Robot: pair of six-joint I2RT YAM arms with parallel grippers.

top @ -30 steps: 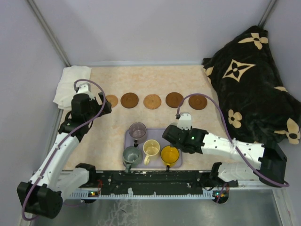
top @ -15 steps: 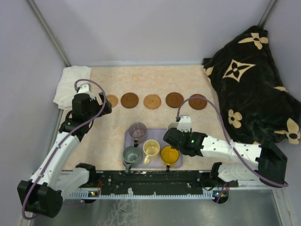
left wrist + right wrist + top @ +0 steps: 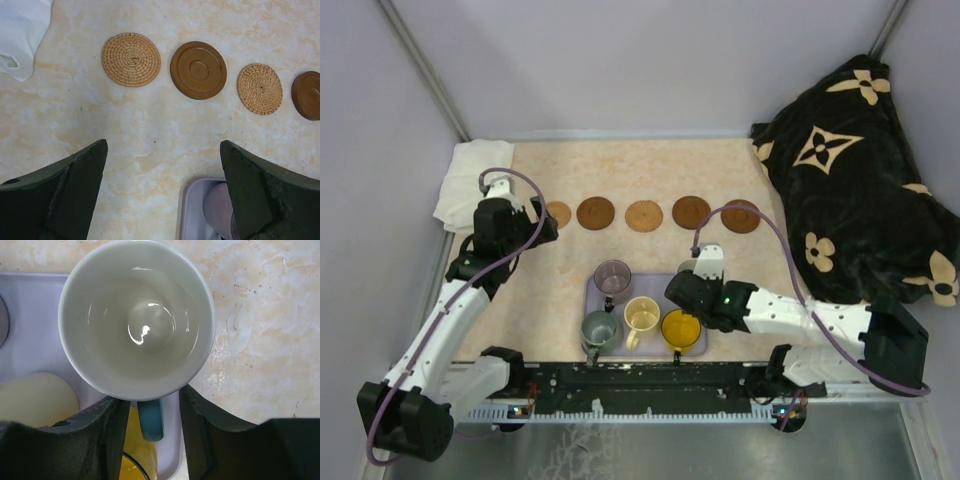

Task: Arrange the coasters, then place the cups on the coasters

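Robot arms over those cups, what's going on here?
Five coasters lie in a row. The right gripper straddles the blue handle of the white cup on the tray, not yet gripping; four other cups wait there too. The left gripper hangs open near the left coasters, holding nothing.

We see a beige marbled worktop [image 3: 650, 170] enclosed by pale walls [image 3: 620, 60], a black flowered blanket [image 3: 860, 170] at right.

Soft, even light fills all three views, leaving only thin shadows under the coasters [image 3: 198, 70]. A small white glint sits inside the white cup [image 3: 137, 295], just past centre toward 6 o'clock. The dark blanket [image 3: 860, 180] at 2 o'clock swallows detail.
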